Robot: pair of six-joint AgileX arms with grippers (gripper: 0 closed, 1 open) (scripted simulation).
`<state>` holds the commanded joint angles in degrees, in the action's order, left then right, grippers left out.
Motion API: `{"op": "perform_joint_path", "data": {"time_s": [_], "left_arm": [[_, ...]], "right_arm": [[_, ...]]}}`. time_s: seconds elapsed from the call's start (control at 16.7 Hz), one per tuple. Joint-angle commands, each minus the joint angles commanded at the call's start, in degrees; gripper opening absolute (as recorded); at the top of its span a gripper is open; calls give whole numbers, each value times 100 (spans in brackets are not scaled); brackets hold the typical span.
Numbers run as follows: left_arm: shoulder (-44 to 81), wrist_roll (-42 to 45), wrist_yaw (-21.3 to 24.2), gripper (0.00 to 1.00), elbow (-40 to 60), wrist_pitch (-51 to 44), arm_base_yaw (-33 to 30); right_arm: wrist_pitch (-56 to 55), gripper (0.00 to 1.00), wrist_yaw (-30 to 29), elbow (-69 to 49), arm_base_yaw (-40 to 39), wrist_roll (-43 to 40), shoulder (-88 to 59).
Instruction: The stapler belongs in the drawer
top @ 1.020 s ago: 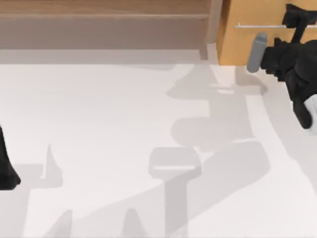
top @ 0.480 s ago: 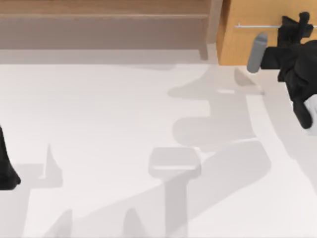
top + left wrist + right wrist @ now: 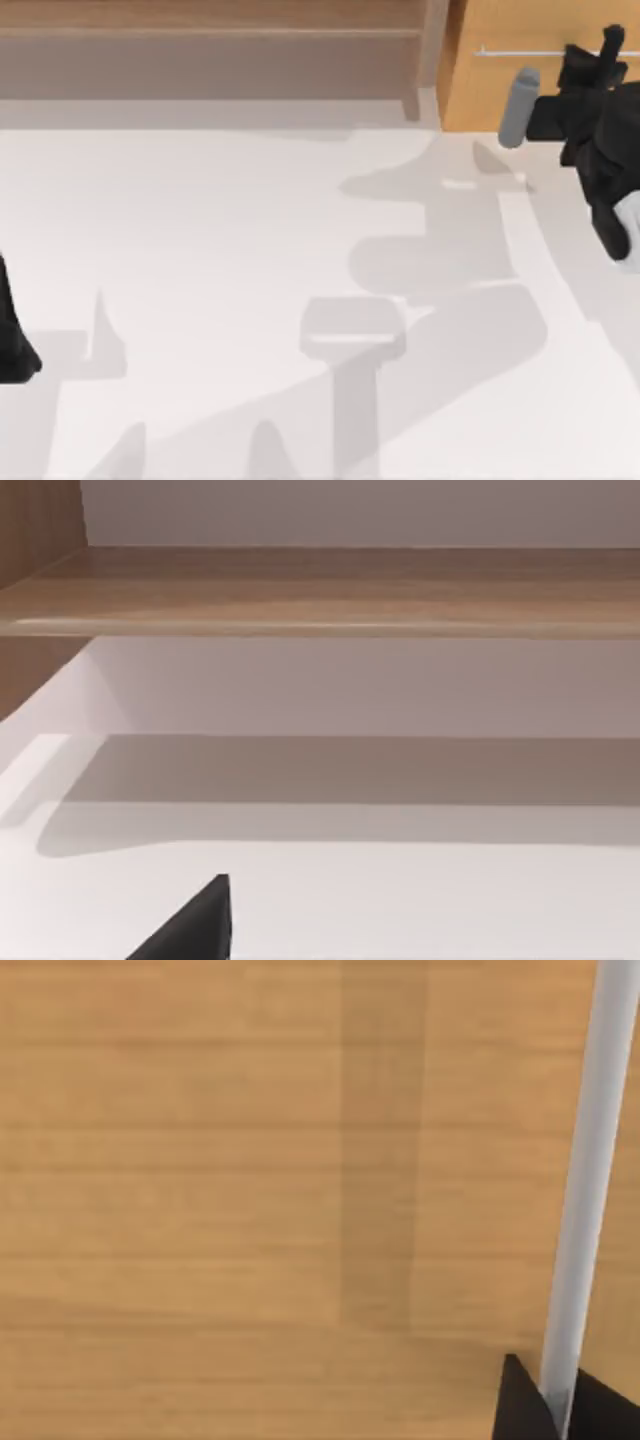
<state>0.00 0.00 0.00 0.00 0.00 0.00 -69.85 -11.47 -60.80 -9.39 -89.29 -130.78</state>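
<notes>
The drawer (image 3: 520,70) sits at the far right of the table (image 3: 250,230), its orange-tan front closed and facing the arms; its thin silver handle (image 3: 520,51) runs level across the front, near the top edge. The right gripper (image 3: 598,52) is up against that front at the handle's right part; in the right wrist view the bar (image 3: 590,1180) passes between two dark fingertips (image 3: 520,1405), so the fingers seem to stand on either side of it, though whether they are pressing on it I cannot tell. A brown shelf (image 3: 210,50) stands just left of the drawer along the far edge. The left arm (image 3: 12,330) is parked at the table's left edge, well apart from the drawer; its fingertip (image 3: 195,925) shows in the left wrist view.
</notes>
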Motion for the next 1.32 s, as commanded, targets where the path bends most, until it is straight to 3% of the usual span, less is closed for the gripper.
{"op": "perform_joint_path", "data": {"time_s": [0.3,0.72,1.08,1.32], "left_arm": [[0,0,0,100,0,0,0],[0,0,0,100,0,0,0],[0,0,0,100,0,0,0],[0,0,0,100,0,0,0]], "right_arm": [[-41,0,0,103,-45,19,45],[-838,0,-183,1561,-208,16,660],[-905,0,-190,1644,-220,27,691],[-1284,0,-301,2290,-346,20,920]]}}
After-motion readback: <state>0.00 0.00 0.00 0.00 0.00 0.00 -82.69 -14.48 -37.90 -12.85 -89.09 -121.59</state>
